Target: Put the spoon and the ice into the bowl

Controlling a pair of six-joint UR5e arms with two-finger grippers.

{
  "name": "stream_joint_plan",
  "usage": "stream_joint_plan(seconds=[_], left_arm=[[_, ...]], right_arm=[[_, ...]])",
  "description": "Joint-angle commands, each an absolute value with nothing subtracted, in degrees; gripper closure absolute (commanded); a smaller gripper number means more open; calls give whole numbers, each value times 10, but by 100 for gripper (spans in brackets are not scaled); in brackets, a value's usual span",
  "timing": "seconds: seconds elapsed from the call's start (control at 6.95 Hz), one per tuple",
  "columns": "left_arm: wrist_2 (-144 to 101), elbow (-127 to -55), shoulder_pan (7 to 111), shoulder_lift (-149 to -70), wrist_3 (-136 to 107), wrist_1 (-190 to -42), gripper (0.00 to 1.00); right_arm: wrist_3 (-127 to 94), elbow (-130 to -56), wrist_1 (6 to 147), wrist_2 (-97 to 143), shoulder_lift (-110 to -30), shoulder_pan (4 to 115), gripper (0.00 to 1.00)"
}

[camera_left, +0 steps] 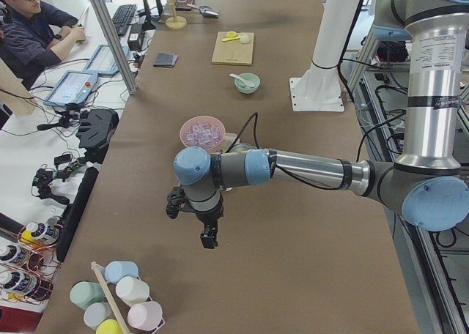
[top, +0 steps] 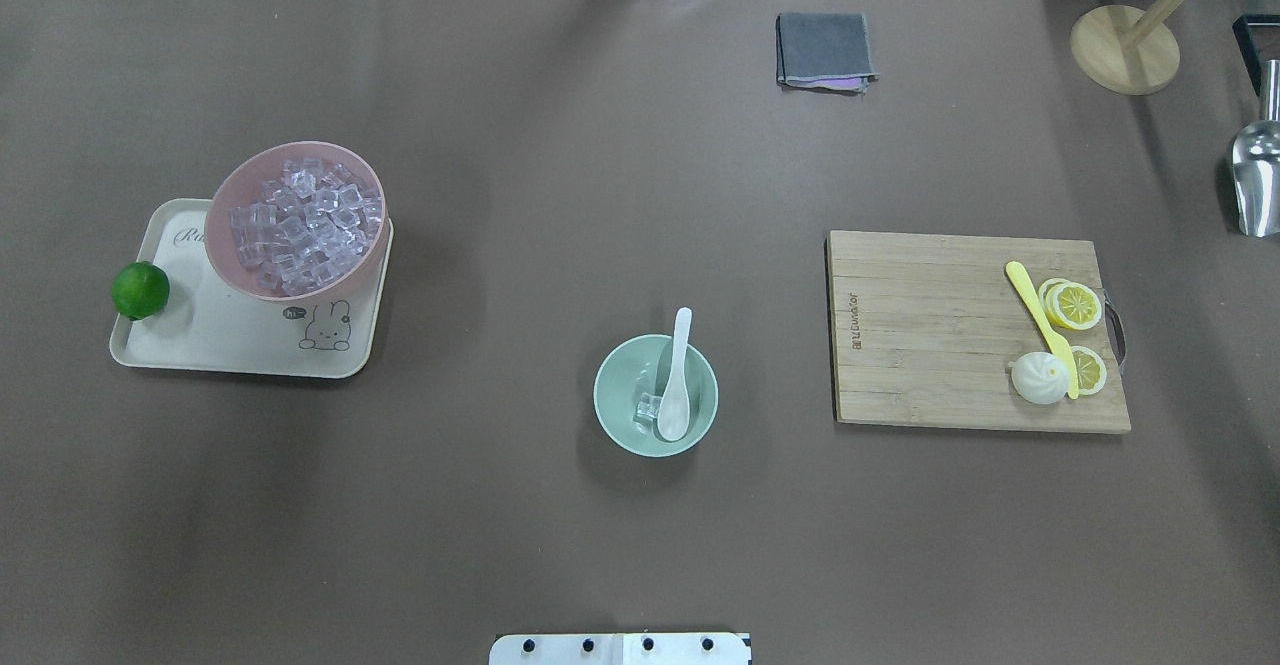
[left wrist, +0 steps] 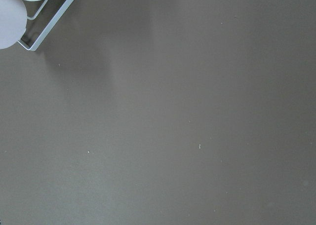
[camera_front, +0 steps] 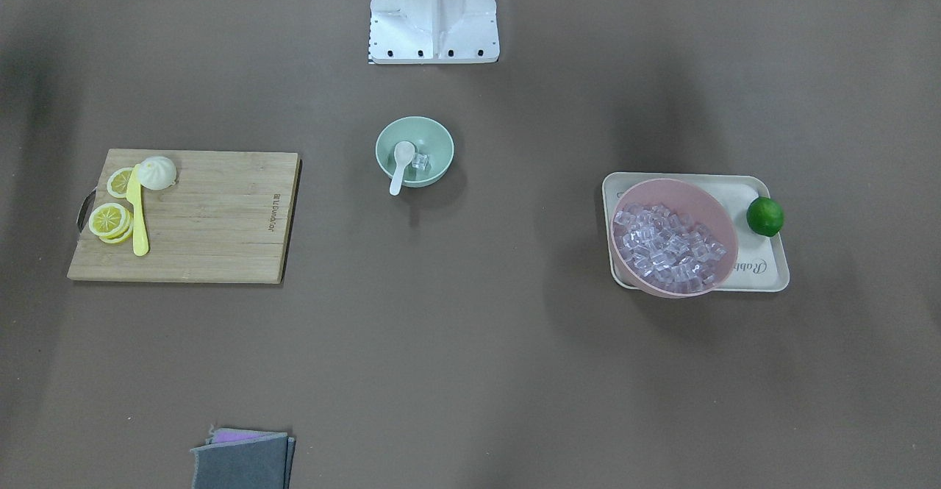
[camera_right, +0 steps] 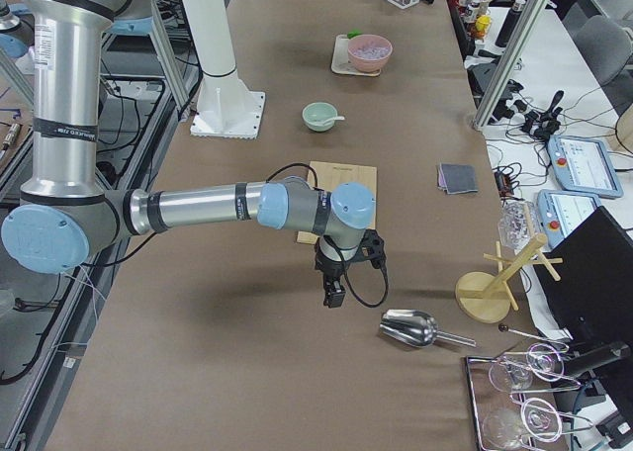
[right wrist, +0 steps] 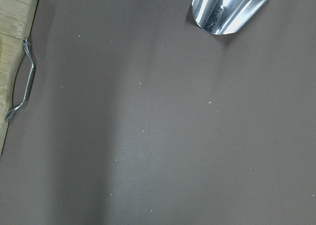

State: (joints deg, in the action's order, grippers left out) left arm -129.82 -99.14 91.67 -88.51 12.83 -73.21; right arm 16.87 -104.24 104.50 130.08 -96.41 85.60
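Observation:
The mint-green bowl (top: 625, 380) stands mid-table, also in the front view (camera_front: 435, 140). The white spoon (top: 677, 385) lies with its scoop inside the bowl and its handle over the rim (camera_front: 398, 173). One clear ice cube (top: 650, 407) sits in the bowl beside the scoop (camera_front: 420, 163). My left gripper (camera_left: 209, 239) shows only in the left side view, hanging above bare table far from the bowl. My right gripper (camera_right: 334, 295) shows only in the right side view, on the near side of the cutting board. I cannot tell whether either is open or shut.
A pink bowl (top: 220, 207) full of ice cubes sits on a cream tray (top: 200, 340) with a lime (top: 140, 290). A cutting board (top: 930, 345) holds a yellow knife (top: 1040, 323) and lemon slices. A metal scoop (top: 1258, 180), wooden stand (top: 1125, 45) and grey cloth (top: 823, 50) lie farther off.

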Motion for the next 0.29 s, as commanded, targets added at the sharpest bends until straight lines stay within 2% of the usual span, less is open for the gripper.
stream_joint_plan(seconds=[0.0,0.14], left_arm=[[-1298,-991,917,-885,128,-732,1],[-1298,-991,917,-885,128,-732,1]], right_arm=[[169,-1042,1045,1301,-963,856,0],[169,-1044,1044,1301,-963,856,0]])
